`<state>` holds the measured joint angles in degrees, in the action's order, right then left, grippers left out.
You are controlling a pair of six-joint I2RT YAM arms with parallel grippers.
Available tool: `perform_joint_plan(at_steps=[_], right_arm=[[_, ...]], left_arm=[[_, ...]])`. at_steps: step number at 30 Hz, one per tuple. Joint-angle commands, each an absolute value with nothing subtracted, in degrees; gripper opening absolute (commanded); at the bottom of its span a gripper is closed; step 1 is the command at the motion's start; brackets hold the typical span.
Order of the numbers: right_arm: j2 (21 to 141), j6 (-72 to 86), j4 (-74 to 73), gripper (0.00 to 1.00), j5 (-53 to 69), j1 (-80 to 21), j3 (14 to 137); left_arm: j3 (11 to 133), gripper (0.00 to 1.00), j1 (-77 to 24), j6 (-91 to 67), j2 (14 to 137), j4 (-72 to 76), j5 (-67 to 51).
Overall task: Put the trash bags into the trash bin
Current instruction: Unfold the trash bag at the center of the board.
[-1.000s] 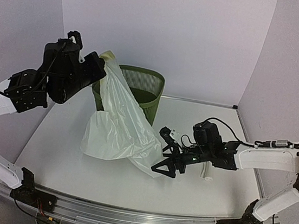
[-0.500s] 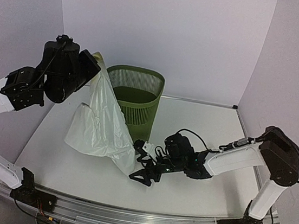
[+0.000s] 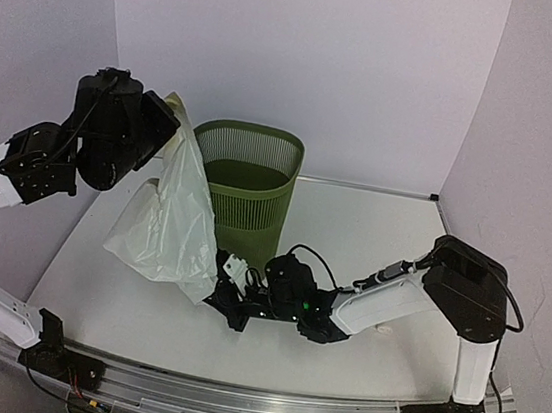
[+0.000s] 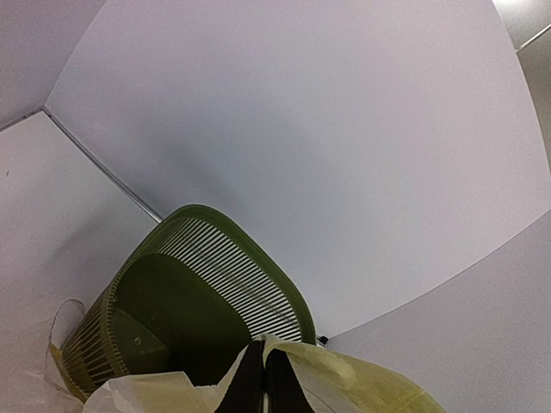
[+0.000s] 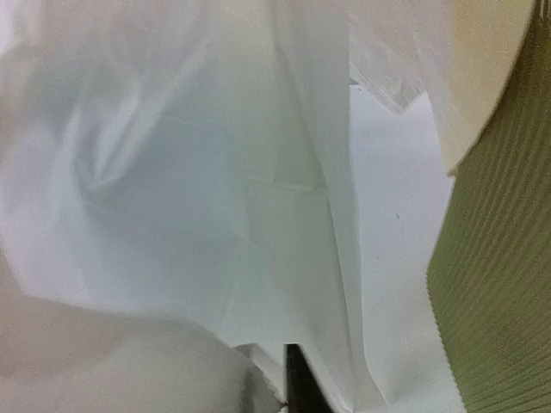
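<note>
Bagging step: left gripper (image 4: 263, 372) pinches trash bag (image 3: 167, 229) top beside trash bin (image 3: 252, 199). Right gripper (image 3: 226, 297) is pressed together, apparently on the bag's lower corner. Next move likely needs the bag raised over the bin rim.

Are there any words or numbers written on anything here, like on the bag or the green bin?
None: no words, numbers, labels or signs show in any view. The trash bag is plain film, the trash bin is plain green slats, and the table and wall are bare.
</note>
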<state>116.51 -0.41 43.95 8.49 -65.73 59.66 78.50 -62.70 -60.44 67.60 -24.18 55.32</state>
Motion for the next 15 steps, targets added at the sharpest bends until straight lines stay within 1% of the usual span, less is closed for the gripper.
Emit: perform_joint_plan(at_steps=[1,4,7,8,10,11,13,15], right_arm=[[113.11,3.26,48.24,0.00,4.78,-66.51,57.97],[108.05,4.97,44.03,0.00,-2.18,-66.41,54.23],[101.75,6.04,27.37,0.00,-13.54,-66.28,54.60],[99.27,6.59,20.32,0.00,-16.73,-66.27,55.16],[94.49,7.46,11.08,0.00,-23.21,-66.11,55.31],[92.05,7.86,6.58,0.00,-24.99,-65.93,55.68],[88.54,8.24,-3.90,0.00,-29.25,-65.64,58.88],[86.01,8.37,-12.54,0.00,-35.35,-65.48,62.25]], left_arm=[[78.72,0.00,-62.67,-58.69,65.53,-23.74,60.07],[78.08,0.00,-62.71,-49.94,65.29,-19.41,64.32],[78.61,0.00,-62.67,-43.33,65.48,-19.32,70.86],[78.75,0.00,-62.67,-40.69,65.44,-19.40,72.17],[78.94,0.00,-62.68,-35.77,65.03,-19.42,73.15],[78.89,0.00,-62.67,-32.79,64.80,-19.19,72.10],[78.16,0.00,-62.67,-25.77,64.22,-17.51,66.32],[76.80,0.00,-62.67,-21.72,63.62,-18.08,55.85]])
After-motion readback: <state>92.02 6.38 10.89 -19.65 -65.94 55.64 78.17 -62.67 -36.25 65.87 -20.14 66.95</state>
